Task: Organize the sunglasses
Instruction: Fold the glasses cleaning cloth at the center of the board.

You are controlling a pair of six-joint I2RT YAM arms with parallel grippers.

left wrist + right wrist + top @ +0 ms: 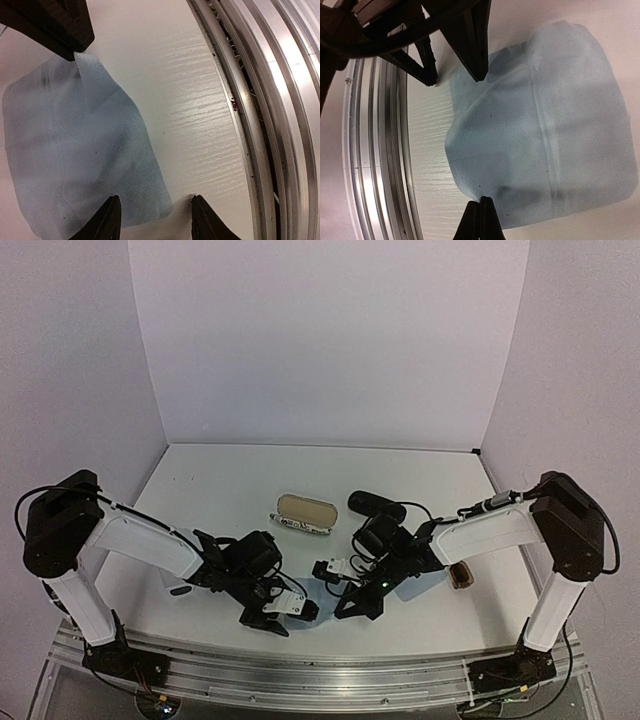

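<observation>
The white table [230, 480] carries a light-blue cloth [545, 125] at its near edge, between both tools, with an open glasses case [305, 508] at the cloth's 12 o'clock. The left gripper [156, 212], its fingers spread, straddles the cloth's corner at 8 o'clock. The right gripper [480, 212], pressed together, appears to pinch the cloth's edge at 4 o'clock. The brown sunglasses [462, 576] lie well apart, at 3 o'clock from the right gripper beside that arm's forearm, so the right arm is nearer. Their long axis is too small to read.
</observation>
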